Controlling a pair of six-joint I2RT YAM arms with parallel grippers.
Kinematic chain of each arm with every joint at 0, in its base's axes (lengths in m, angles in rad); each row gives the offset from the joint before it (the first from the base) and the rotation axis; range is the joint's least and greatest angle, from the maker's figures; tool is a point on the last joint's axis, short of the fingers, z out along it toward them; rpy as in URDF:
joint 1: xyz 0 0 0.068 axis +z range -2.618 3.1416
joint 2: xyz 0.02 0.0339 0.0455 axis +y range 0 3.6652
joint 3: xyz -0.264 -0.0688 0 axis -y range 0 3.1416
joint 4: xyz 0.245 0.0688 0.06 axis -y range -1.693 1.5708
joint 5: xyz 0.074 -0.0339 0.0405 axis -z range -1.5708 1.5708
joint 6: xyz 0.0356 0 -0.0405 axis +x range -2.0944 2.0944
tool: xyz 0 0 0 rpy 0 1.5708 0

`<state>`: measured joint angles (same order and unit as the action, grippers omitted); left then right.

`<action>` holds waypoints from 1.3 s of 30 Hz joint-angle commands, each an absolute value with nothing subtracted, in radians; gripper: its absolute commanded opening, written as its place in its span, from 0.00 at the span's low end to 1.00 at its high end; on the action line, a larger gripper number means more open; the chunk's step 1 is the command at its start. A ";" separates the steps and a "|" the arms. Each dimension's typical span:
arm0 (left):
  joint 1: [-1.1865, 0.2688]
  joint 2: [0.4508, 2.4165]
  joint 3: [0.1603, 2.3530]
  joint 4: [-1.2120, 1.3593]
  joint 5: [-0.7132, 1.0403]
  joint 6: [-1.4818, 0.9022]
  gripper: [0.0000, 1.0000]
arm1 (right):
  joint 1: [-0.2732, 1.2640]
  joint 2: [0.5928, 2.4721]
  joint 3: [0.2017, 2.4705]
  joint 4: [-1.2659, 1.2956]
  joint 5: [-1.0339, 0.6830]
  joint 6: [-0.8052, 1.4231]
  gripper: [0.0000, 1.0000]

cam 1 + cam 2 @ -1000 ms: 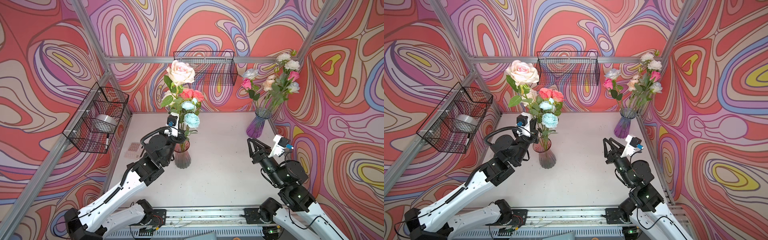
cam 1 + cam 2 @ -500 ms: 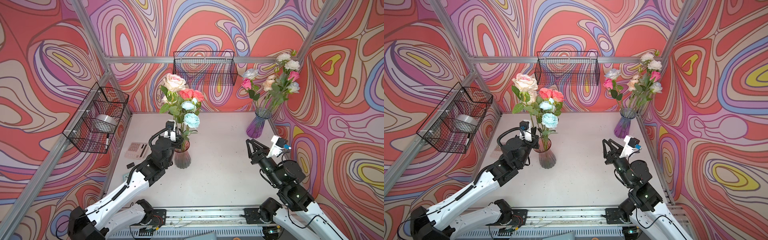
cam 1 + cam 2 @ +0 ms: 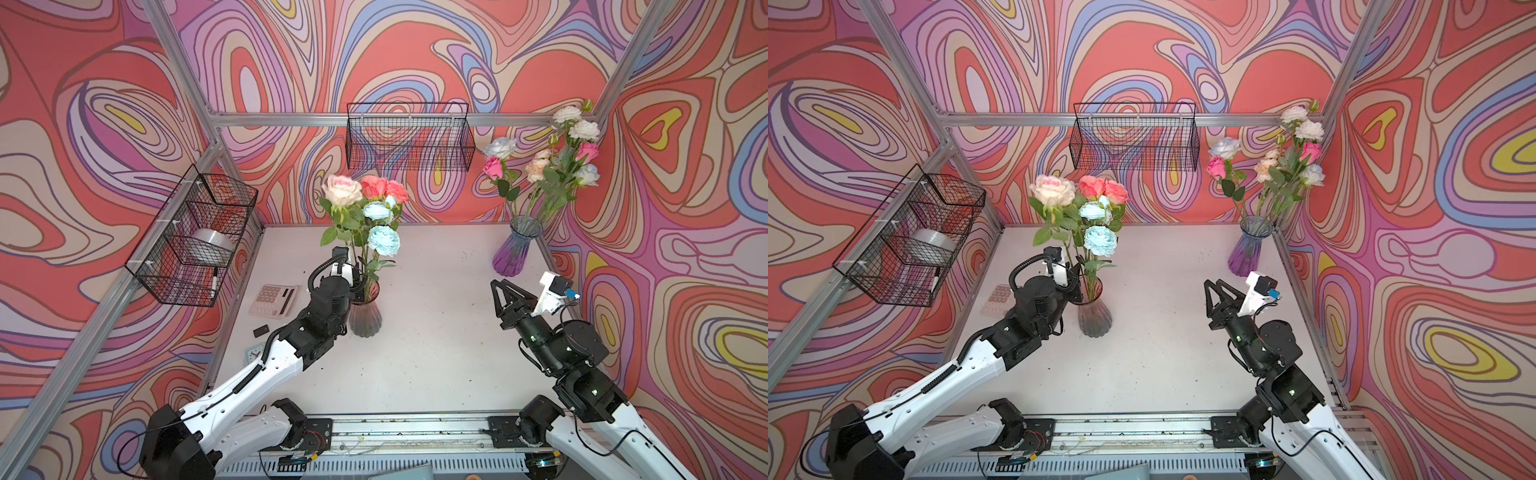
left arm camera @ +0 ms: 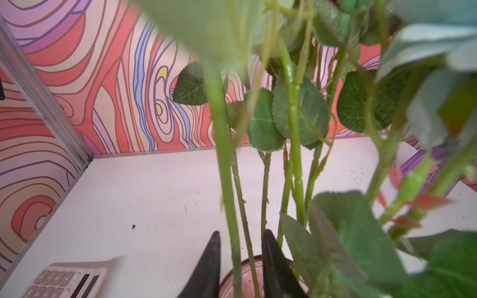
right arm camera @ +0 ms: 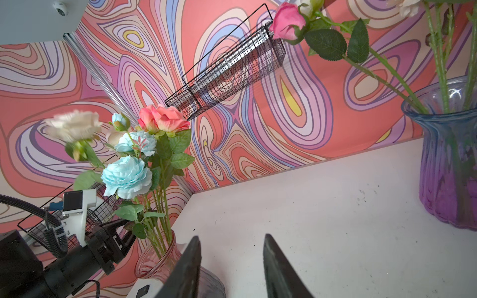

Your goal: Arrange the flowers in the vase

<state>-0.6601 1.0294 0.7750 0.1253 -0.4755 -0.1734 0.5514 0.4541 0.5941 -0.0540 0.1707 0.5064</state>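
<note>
Poising the left hand right at the mouth of the smoky-pink vase, just beside its rim, on the left of it in both top views. Parting the dark fingers only narrowly, with one green stem running down between them into the vase. Not pinching that stem: showing a gap on each side of it in the left wrist view, so gripping nothing.

Carrying one bunch of flowers upright in that vase, near the middle-left of the tabletop. Topping the bunch with a cream bloom on the left and coral blooms just beside it, with pale blue blooms sitting lower among the leaves. Showing the cream bloom blurred in the right wrist view.

Holding the other flowers, white, pink and peach, in a purple vase at the far right corner of the tabletop, well apart from the smoky-pink vase.

Hanging the right hand above the tabletop in front of the purple vase, near it but not touching. Standing open at a middling width, with nothing between its fingers.

Sharing the left edge of the tabletop with a calculator and a small clock. Storing a roll of tape in the wire basket on the left wall.
</note>
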 commanded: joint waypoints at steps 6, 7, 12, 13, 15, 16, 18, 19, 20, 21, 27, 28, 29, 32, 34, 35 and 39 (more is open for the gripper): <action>-0.655 0.928 0.772 0.042 -0.469 -0.189 0.49 | 0.554 0.457 0.574 -0.048 0.182 0.499 0.40; -0.654 0.919 0.780 0.024 -0.466 -0.189 0.50 | 0.554 0.460 0.574 -0.043 0.180 0.500 0.40; -0.655 0.833 0.781 -0.043 -0.480 -0.213 0.60 | 0.554 0.475 0.575 -0.047 0.181 0.503 0.40; -0.655 0.812 0.777 -0.053 -0.489 -0.222 0.61 | 0.554 0.476 0.574 -0.047 0.182 0.505 0.40; -0.655 0.761 0.766 -0.092 -0.540 -0.259 0.62 | 0.554 0.482 0.573 -0.051 0.185 0.506 0.40; -0.655 0.736 0.759 -0.102 -0.556 -0.273 0.61 | 0.555 0.484 0.575 -0.056 0.186 0.505 0.40; -0.655 0.682 0.736 -0.121 -0.591 -0.301 0.62 | 0.554 0.494 0.578 -0.063 0.186 0.506 0.40; -0.655 0.662 0.732 -0.150 -0.635 -0.331 0.62 | 0.555 0.500 0.581 -0.067 0.188 0.506 0.40; -0.655 0.649 0.728 -0.189 -0.692 -0.370 0.63 | 0.554 0.506 0.581 -0.070 0.186 0.505 0.40; -0.654 0.647 0.726 -0.228 -0.746 -0.410 0.64 | 0.554 0.510 0.581 -0.070 0.187 0.505 0.40; -0.525 0.742 0.634 -0.347 -0.728 -0.693 0.62 | 0.554 0.518 0.570 -0.075 0.180 0.515 0.41; -0.480 0.766 0.609 -0.338 -0.688 -0.735 0.60 | 0.554 0.515 0.573 -0.085 0.178 0.515 0.41; -0.437 0.789 0.585 -0.311 -0.625 -0.755 0.59 | 0.554 0.509 0.580 -0.100 0.179 0.513 0.41; -0.313 0.874 0.530 -0.203 -0.407 -0.800 0.55 | 0.554 0.483 0.592 -0.139 0.194 0.500 0.41; -0.281 0.944 0.473 -0.100 -0.306 -0.804 0.53 | 0.554 0.466 0.593 -0.154 0.205 0.497 0.41; -0.281 0.981 0.456 -0.029 -0.261 -0.782 0.52 | 0.554 0.457 0.592 -0.160 0.212 0.496 0.41; -0.281 1.115 0.444 0.110 -0.129 -0.754 0.47 | 0.555 0.452 0.597 -0.175 0.222 0.492 0.42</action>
<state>-0.2859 1.0687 0.4488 -0.0620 -0.2920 -0.7353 0.5514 0.4572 0.5850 -0.1410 0.1993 0.5064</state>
